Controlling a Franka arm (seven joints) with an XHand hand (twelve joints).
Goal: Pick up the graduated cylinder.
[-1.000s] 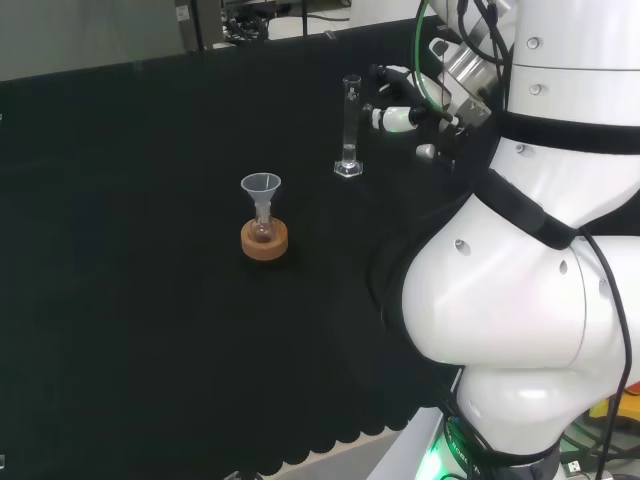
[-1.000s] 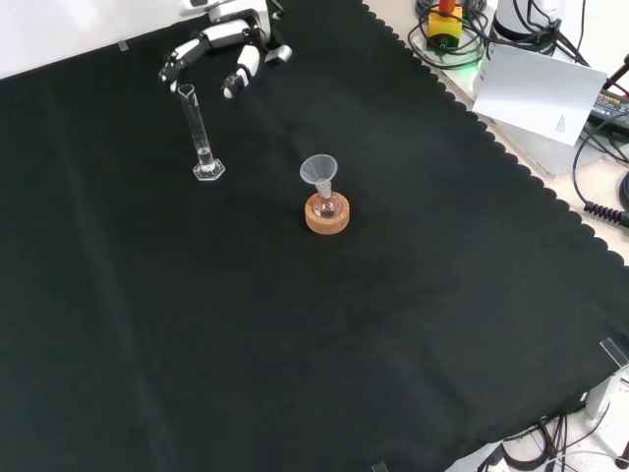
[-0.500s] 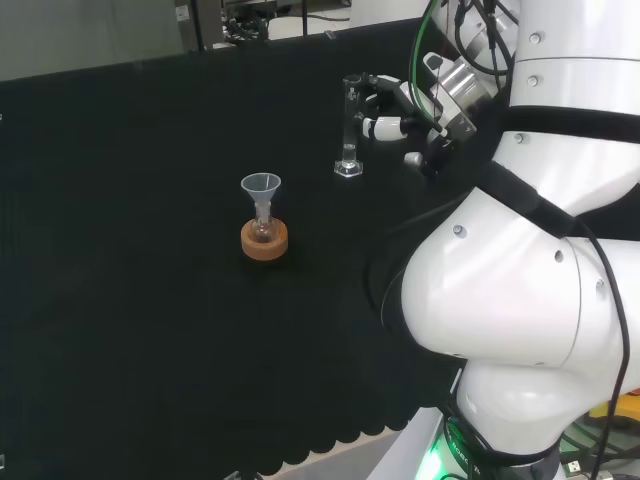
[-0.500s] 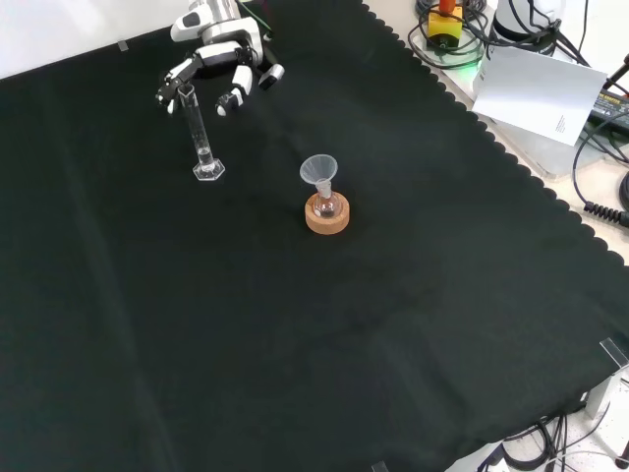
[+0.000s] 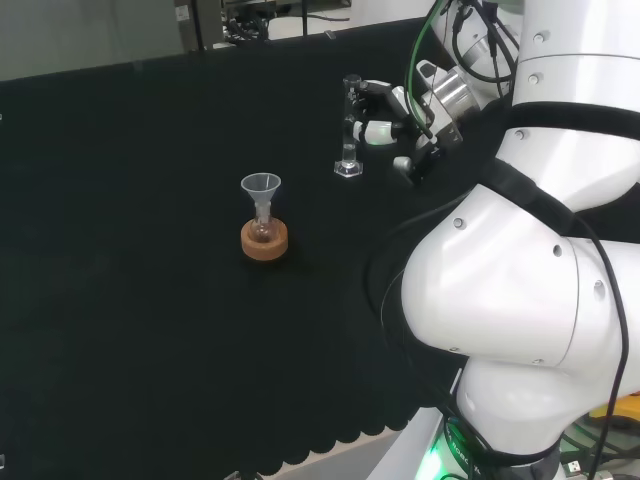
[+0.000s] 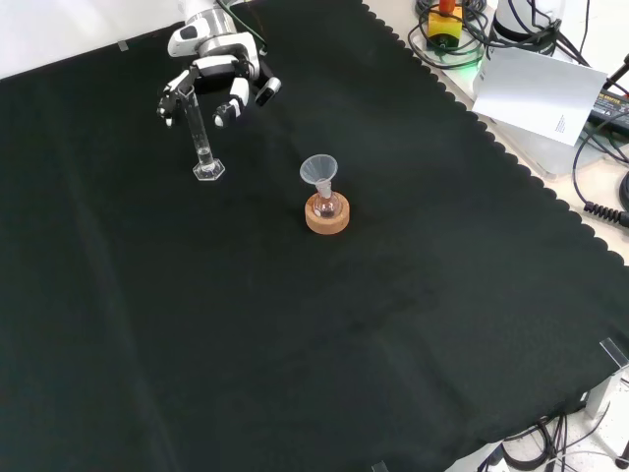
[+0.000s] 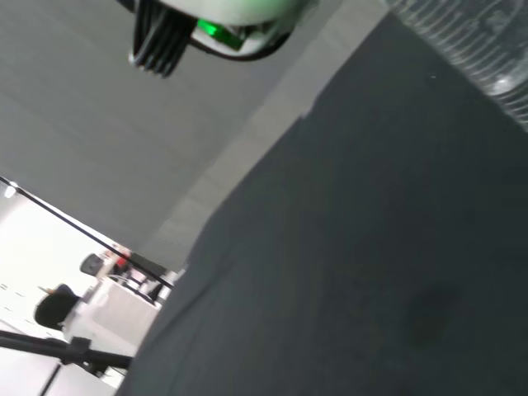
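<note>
Glass graduated cylinder (image 6: 203, 146) upright between fingers (image 6: 236, 96), front view.

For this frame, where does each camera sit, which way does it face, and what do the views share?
Head view: behind and above the base, looking over white arm links at the hand by the clear glass graduated cylinder.
Front view: opposite, looking down on the black cloth; the hand enters from the top.
Wrist view: at the wrist, along cloth toward the room.
Shared: cylinder, and funnel on cork ring.
</note>
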